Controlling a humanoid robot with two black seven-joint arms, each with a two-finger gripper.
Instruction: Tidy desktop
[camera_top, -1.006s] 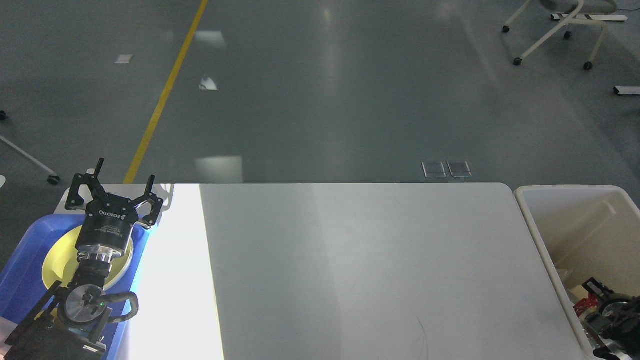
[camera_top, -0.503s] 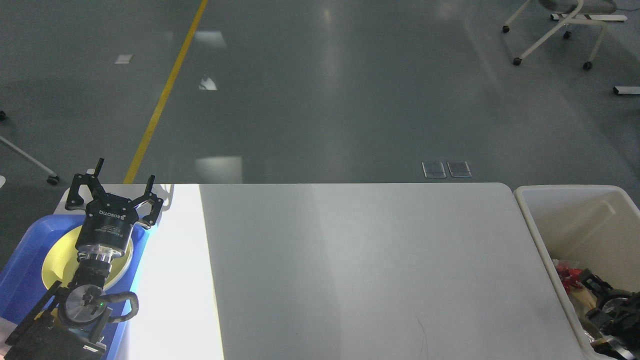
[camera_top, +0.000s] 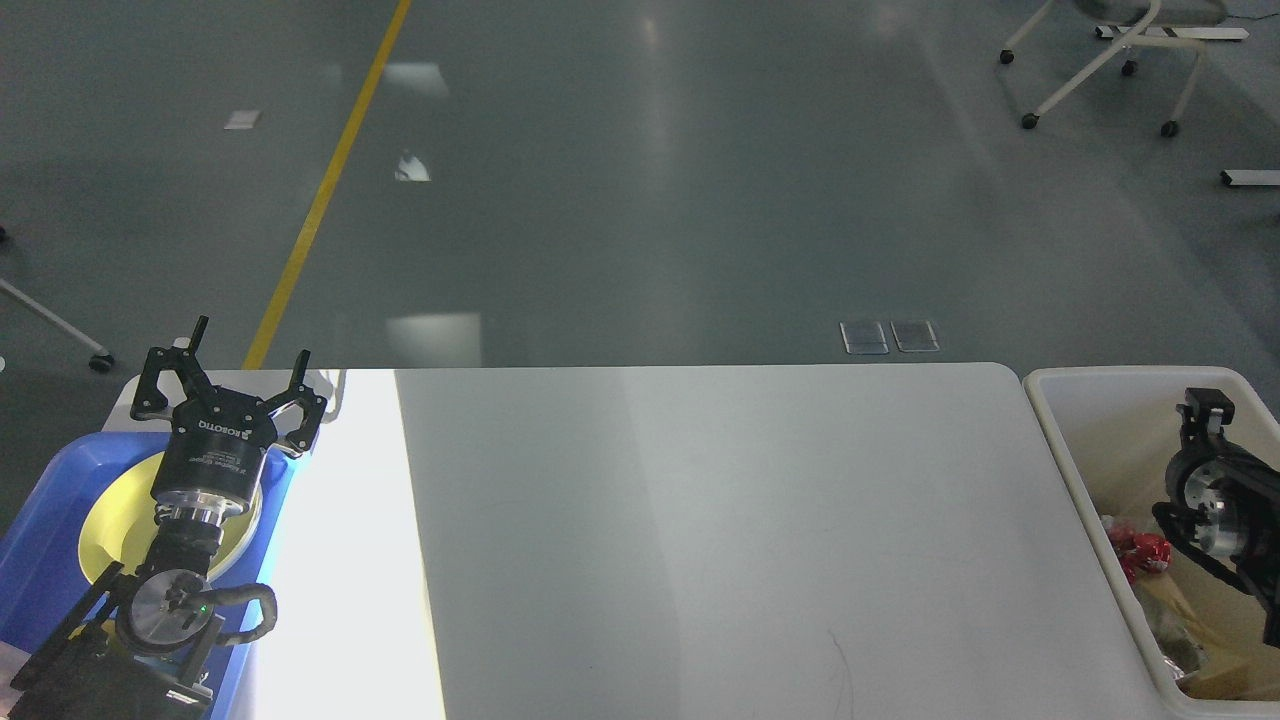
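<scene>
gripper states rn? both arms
Left gripper: jaws open, holding nothing, above the blue tray.
Right gripper: over the cream bin, seen end-on; cannot tell.

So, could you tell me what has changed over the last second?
The right gripper rose out of the cream bin, leaving a red item lying inside. The left gripper stayed open over the blue tray, and the desktop looks unchanged.

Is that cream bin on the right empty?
No. The cream bin holds rubbish: a red wrapper and brownish paper lie inside.
</scene>
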